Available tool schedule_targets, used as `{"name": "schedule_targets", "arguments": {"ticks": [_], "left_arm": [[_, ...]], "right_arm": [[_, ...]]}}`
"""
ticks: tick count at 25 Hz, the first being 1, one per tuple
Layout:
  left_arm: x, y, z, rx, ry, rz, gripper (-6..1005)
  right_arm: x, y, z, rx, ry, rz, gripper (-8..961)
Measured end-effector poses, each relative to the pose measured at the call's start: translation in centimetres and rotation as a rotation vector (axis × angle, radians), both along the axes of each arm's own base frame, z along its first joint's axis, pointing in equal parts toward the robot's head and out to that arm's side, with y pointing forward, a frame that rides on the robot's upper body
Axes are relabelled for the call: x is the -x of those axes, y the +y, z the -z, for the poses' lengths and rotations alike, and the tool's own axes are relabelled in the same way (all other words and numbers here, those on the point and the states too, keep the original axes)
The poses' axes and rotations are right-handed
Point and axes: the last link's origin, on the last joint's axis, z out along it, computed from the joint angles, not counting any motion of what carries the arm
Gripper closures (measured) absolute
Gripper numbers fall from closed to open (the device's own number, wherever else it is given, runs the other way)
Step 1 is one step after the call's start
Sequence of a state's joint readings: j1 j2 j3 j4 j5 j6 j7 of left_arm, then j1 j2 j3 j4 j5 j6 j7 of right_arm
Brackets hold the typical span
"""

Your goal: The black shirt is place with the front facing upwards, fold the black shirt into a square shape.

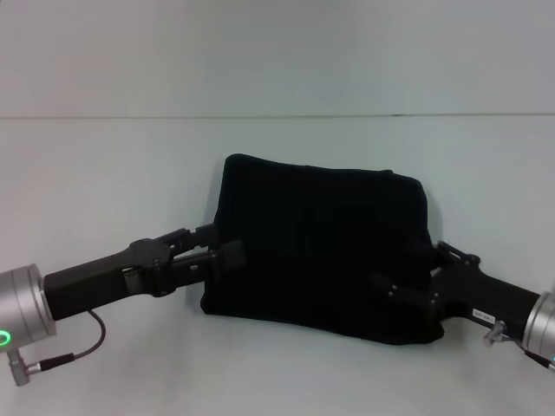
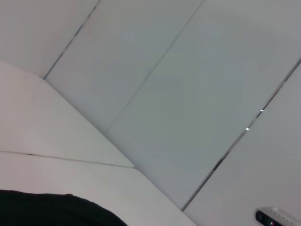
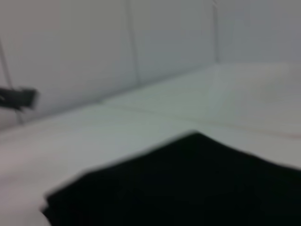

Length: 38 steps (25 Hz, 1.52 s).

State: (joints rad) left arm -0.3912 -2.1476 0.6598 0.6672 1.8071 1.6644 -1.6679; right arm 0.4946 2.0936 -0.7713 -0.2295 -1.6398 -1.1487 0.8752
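The black shirt (image 1: 321, 251) lies folded into a rough rectangle in the middle of the white table; no lettering or label shows. My left gripper (image 1: 218, 253) reaches in from the left and hovers open above the shirt's left edge near its front corner. My right gripper (image 1: 409, 286) comes in from the right and is moving, open, over the shirt's right edge. Both grippers are black against the black cloth. In the left wrist view a strip of the black shirt (image 2: 47, 209) shows at the picture's lower edge. The right wrist view shows the black shirt (image 3: 188, 188), blurred, with one corner pointing away.
The white table (image 1: 104, 173) runs wide around the shirt, with a seam line (image 1: 260, 116) across the back. Pale wall panels (image 2: 188, 70) stand behind it. A small grey device (image 2: 277, 217) sits at a corner of the left wrist view.
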Motion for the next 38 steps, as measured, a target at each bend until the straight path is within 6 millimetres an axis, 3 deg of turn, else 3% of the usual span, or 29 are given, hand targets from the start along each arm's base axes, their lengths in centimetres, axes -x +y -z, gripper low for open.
{"name": "schedule_targets", "arguments": {"ticks": [17, 24, 28, 38], "left_arm": [[0.4, 0.2, 0.3, -0.001, 0.008, -0.026, 68], [0.6, 0.2, 0.1, -0.009, 0.013, -0.035, 75], [1.1, 0.4, 0.1, -0.022, 0.031, -0.06, 79], [1.7, 0.8, 0.1, -0.039, 0.052, -0.102, 88]], "right_arm": [[-2.5, -0.8, -1.6, -0.087, 0.005, 0.1, 11], [-1.0, -2.9, -2.8, -0.075, 0.131, -0.03, 12], [-0.7, -3.9, -2.5, -0.025, 0.135, -0.077, 12], [-2.8, -4.1, -1.6, -0.017, 0.03, 0.025, 12]]}}
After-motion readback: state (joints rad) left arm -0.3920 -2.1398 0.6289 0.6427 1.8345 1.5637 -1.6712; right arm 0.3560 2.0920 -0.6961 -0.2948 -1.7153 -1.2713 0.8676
